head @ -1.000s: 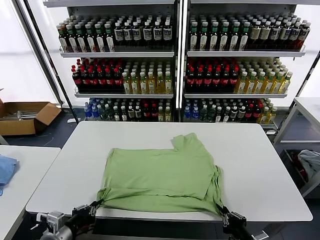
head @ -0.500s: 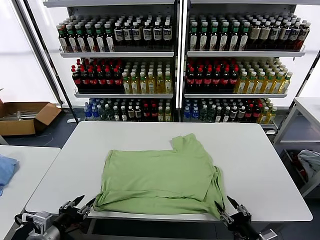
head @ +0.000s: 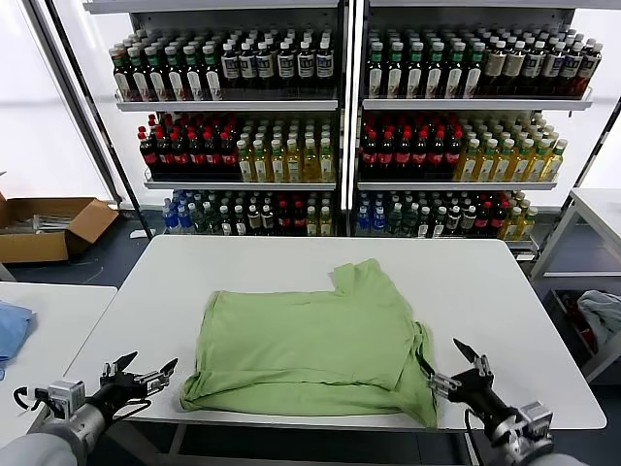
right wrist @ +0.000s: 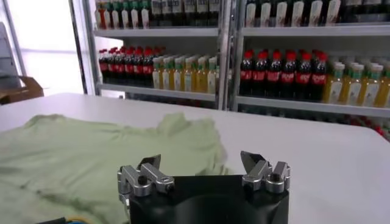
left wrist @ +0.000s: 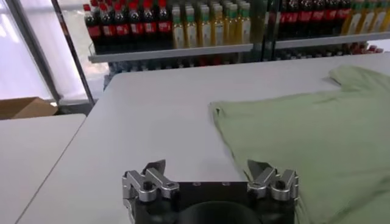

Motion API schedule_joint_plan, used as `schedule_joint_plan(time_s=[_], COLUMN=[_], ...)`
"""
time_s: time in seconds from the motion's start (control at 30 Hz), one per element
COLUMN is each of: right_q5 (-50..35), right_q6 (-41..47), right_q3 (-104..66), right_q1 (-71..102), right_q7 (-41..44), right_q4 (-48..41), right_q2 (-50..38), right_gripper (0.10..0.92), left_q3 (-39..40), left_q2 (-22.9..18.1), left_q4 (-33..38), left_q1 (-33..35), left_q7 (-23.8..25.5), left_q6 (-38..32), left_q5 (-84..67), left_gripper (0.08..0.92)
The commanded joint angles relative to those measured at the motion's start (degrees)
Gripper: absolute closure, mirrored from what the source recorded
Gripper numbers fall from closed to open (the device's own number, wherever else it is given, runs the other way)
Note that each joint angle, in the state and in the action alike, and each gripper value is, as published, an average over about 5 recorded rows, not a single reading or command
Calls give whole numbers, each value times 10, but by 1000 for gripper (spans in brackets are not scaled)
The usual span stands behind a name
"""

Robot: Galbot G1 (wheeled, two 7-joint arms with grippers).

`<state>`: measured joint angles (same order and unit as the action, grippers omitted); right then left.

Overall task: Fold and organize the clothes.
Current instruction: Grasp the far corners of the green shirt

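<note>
The light green shirt (head: 315, 345) lies flat on the white table (head: 485, 291), plain back up, one sleeve pointing to the far side, its near hem bunched at the front edge. My left gripper (head: 142, 368) is open and empty, just left of the shirt's near left corner. My right gripper (head: 449, 362) is open and empty, just right of the near right corner. The shirt shows in the left wrist view (left wrist: 304, 122) beyond the open left gripper (left wrist: 208, 165), and in the right wrist view (right wrist: 91, 146) beyond the open right gripper (right wrist: 201, 159).
Shelves of bottles (head: 330, 126) stand behind the table. A second white table (head: 39, 340) at the left holds a light blue cloth (head: 12, 328). A cardboard box (head: 49, 225) lies on the floor at the left. A pale cloth (head: 600, 316) sits at the right.
Both grippers have let go of the shirt's near corners, opened, and risen and moved outward. The shirt's hem has dropped back onto the table edge.
</note>
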<state>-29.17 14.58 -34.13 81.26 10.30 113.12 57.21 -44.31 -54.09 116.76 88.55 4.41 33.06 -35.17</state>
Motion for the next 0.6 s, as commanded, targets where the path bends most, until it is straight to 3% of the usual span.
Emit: schedule_joint_plan(time_s=[0.03,0.27,0.6], right_q5=[-43,-43,-39], right_q6=[40,59,66], right_q3=[96,207,292], right_q1=[-228,-377,-502], right_q7=[0,22,33], right_q4=[-137,-277,-444], right_q2=[-34,-18,49], right_gripper=[203,203,203], left_q3=[125,246,350], left_q2=[49,53,15], left_q4=[-99,-197,-338], left_q1=[-158,-312,-486], left_q7=[-28,-30,-44], left_q6=[0,-1,-1], left_q5=[-62,-76,-84], left_gripper=[178,177,177])
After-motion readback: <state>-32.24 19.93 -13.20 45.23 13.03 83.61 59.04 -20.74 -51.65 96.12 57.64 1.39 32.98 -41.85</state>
